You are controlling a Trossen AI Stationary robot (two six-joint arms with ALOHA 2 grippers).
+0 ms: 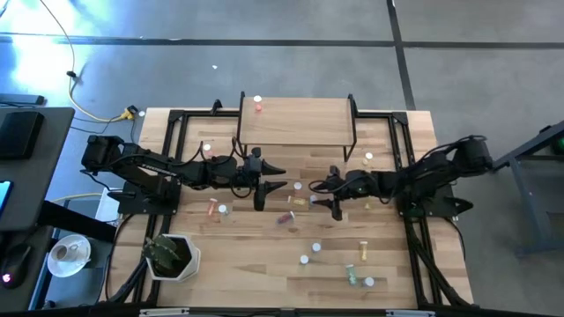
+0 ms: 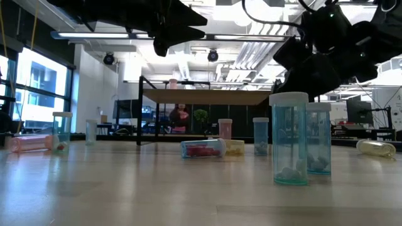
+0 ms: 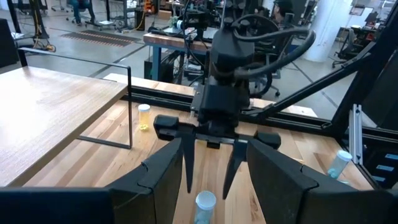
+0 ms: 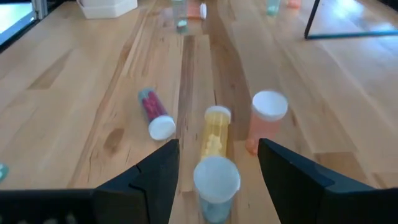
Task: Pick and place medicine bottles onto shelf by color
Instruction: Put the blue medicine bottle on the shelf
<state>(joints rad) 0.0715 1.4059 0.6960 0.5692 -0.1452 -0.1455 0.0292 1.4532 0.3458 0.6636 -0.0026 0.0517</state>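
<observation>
The shelf (image 1: 295, 121) stands at the table's far middle with one red bottle (image 1: 258, 104) on its far left corner. Medicine bottles lie scattered on the tabletop. My right gripper (image 4: 216, 163) is open and low, pointing toward the table's left. A blue-grey bottle with a white cap (image 4: 216, 182) stands upright between its fingers, with a gap on each side. Just beyond lie a yellow bottle (image 4: 214, 134) and a red one (image 4: 155, 115) on their sides, and a pink one (image 4: 266, 123) stands upright. My left gripper (image 1: 280, 179) hangs open above the table, facing the right one.
A white pot with a plant (image 1: 172, 255) sits at the near left. More bottles stand and lie near the front (image 1: 357, 264) and at the left (image 1: 216, 210); a yellow one (image 3: 144, 117) stands by the shelf's leg. Black frame rails (image 1: 410, 154) run along both table sides.
</observation>
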